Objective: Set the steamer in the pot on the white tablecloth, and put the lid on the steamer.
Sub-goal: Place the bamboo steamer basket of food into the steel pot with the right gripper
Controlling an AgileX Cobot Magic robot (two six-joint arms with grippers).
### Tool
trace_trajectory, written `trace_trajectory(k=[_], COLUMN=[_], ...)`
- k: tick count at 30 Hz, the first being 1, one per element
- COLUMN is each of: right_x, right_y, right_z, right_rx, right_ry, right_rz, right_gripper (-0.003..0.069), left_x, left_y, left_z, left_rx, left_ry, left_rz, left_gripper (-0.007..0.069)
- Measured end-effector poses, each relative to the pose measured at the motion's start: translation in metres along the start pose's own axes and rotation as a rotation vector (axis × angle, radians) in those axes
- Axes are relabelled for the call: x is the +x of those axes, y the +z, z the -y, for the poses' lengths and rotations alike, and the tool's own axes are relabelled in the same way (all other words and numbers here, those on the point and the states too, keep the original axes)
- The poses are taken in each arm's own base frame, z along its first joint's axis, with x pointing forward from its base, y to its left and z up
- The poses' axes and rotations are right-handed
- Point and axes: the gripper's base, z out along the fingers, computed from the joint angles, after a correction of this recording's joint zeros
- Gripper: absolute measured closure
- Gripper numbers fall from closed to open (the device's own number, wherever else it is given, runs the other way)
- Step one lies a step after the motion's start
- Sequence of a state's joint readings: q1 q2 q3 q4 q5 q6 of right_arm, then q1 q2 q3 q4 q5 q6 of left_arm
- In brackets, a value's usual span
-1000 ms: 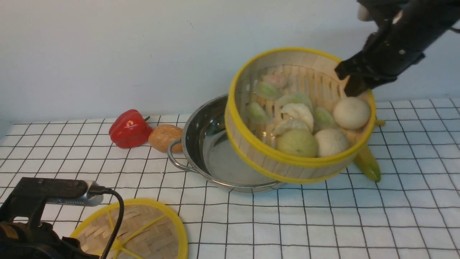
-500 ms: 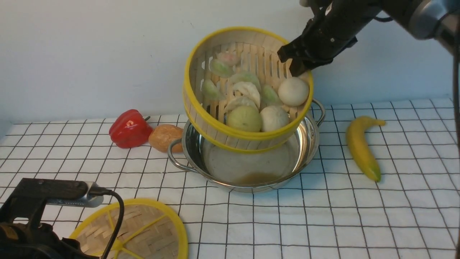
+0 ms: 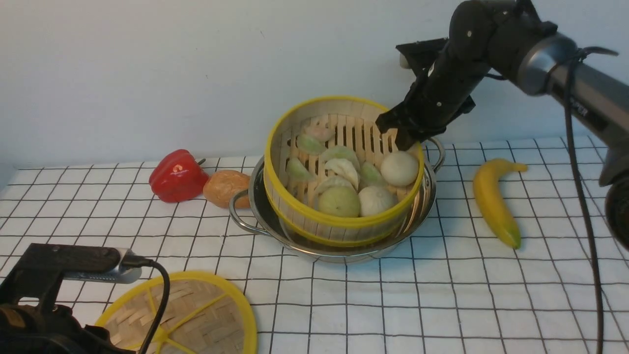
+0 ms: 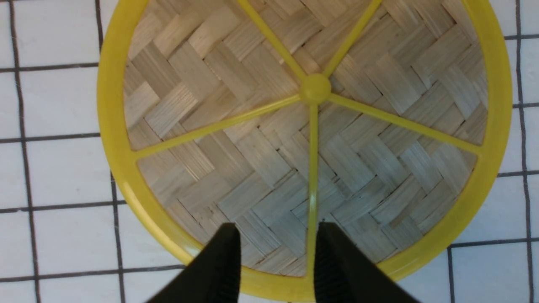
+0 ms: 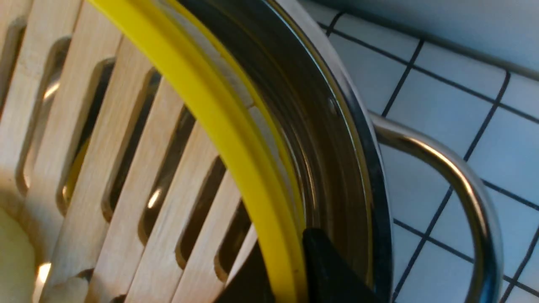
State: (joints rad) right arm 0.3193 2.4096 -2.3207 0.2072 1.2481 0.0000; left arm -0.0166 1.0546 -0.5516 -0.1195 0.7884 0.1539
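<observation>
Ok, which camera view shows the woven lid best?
The left wrist view. It looks straight down on the lid, so nearly the whole disc shows: weave, yellow rim, spokes and centre knob. The front view shows only part of the lid, cut off at the bottom edge. The right wrist view does not show it.

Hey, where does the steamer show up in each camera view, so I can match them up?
Front: steamer at centre, in the pot, right tool gripping its far rim.
Left wrist: not in it; only the lid on the cloth.
Right wrist: steamer rim and slats close up, against the pot's wall.
Shared landmark: the grid cloth, in all three.
</observation>
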Motion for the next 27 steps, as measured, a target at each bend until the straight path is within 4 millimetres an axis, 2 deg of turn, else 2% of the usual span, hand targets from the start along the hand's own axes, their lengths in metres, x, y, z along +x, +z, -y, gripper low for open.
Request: trace_trajectory(k=[5, 12, 21, 27], right_x=[0.002, 0.009, 0.007, 0.007], right_y=[0.009, 0.035, 0.037, 0.037], right_z=[0.001, 0.006, 0.005, 0.004], right_rx=[-0.002, -0.002, -0.015, -0.024], right_ry=[0.004, 0.015, 0.022, 0.035], right_rz=[-0.016, -0.065, -0.047, -0.042], right_gripper=[0.0592, 0.0592, 0.0579, 0.0499], left_x=[0.0, 0.0, 0.0, 0.0], left_y=[0.0, 0.0, 0.0, 0.0], left_z=[0.0, 0.0, 0.0, 0.0], left_rx=[0.0, 0.0, 0.0, 0.0], left_ry=[0.0, 0.0, 0.0, 0.0], left_rz=[0.0, 0.0, 0.0, 0.0], left_gripper=[0.0382, 0.0382, 0.0382, 0.0382])
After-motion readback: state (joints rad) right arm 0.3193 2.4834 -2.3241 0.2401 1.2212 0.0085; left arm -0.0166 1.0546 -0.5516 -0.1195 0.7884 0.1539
